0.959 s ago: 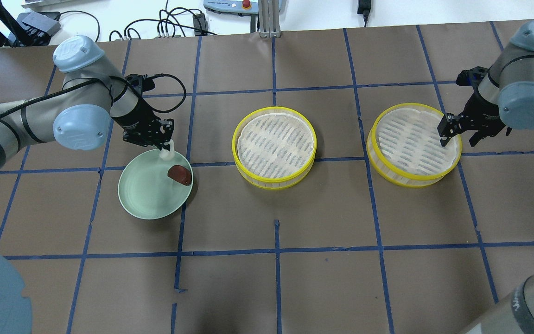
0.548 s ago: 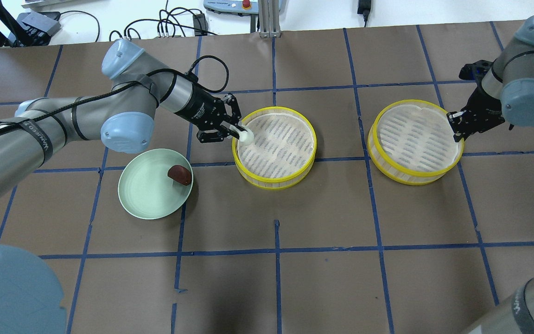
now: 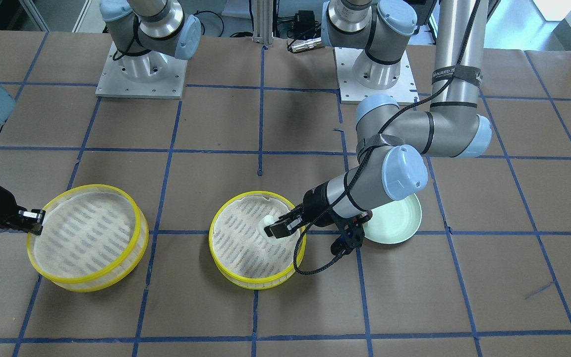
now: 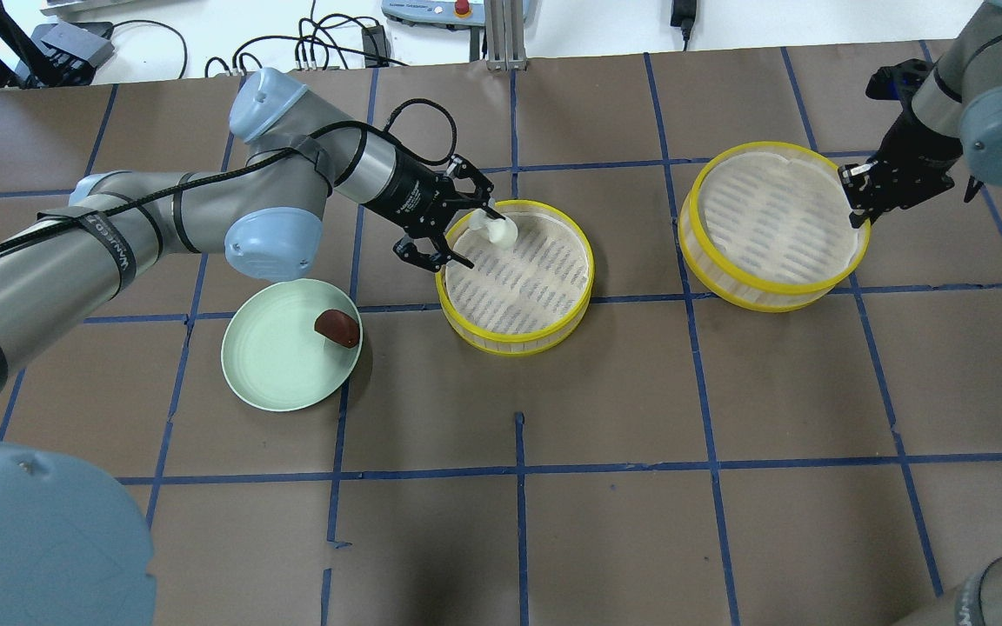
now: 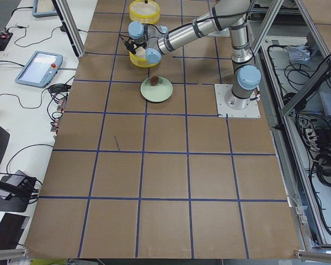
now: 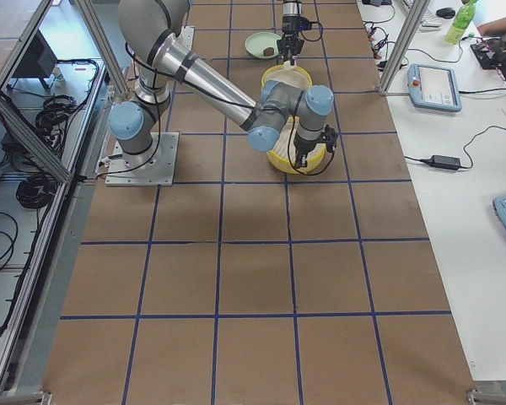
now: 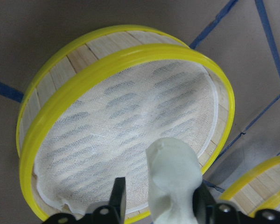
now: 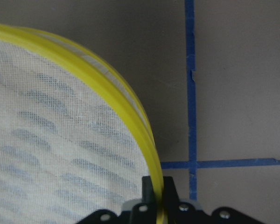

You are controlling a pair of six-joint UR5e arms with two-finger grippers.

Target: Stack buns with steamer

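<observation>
My left gripper (image 4: 485,228) is opening to let go of the white bun (image 4: 499,231) over the far left part of the middle yellow-rimmed steamer (image 4: 516,335). The bun also shows in the left wrist view (image 7: 171,177) and the front view (image 3: 268,221). The reddish-brown bun (image 4: 337,326) lies on the pale green plate (image 4: 275,369); in the front view my arm hides it. My right gripper (image 4: 858,196) is shut on the right-hand rim of the right steamer (image 4: 758,291), which looks raised off the table. That rim also shows in the right wrist view (image 8: 130,109).
The table is brown paper with a blue tape grid. Cables and a teach pendant (image 4: 431,9) lie beyond the far edge. Both arm bases (image 3: 142,74) stand at my side of the table. My left arm (image 4: 162,217) stretches over the area behind the plate.
My left gripper carried the white bun from the plate to over the middle steamer. My right gripper closed on the right steamer's rim, and that steamer has shifted toward the far side.
</observation>
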